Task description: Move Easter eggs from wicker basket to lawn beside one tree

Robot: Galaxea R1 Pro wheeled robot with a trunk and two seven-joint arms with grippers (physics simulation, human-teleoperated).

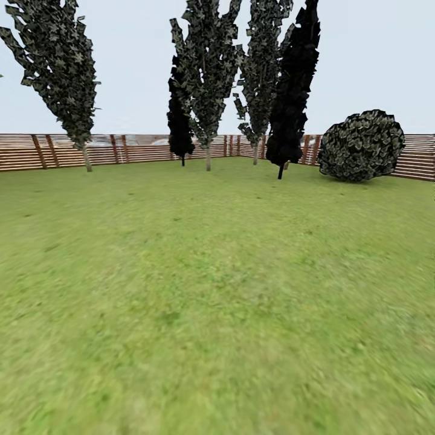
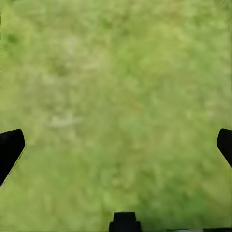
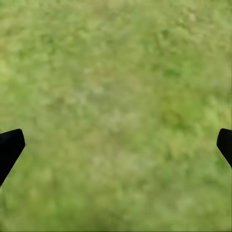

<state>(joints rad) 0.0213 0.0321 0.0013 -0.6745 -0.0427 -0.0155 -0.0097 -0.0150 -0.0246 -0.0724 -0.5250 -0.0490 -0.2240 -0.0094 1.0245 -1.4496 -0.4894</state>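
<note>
Flat mottled green lawn [image 1: 217,302] underfoot; grey-trunked, dark angular-leaved tree [image 1: 205,78] stands far off by the brown slatted wooden fence [image 1: 60,151]. Left gripper [image 2: 116,145] and right gripper [image 3: 116,145]: jaws spread wide, holding nothing. Turn slowly, scanning the grass for the basket.

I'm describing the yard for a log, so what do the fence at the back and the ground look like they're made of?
The brown horizontal-slat fence looks like matte wood: thin boards on darker posts. The mottled green lawn looks like short grass, dull and patchy, though the render is blurry. Both wrist views show the same grass.
</note>
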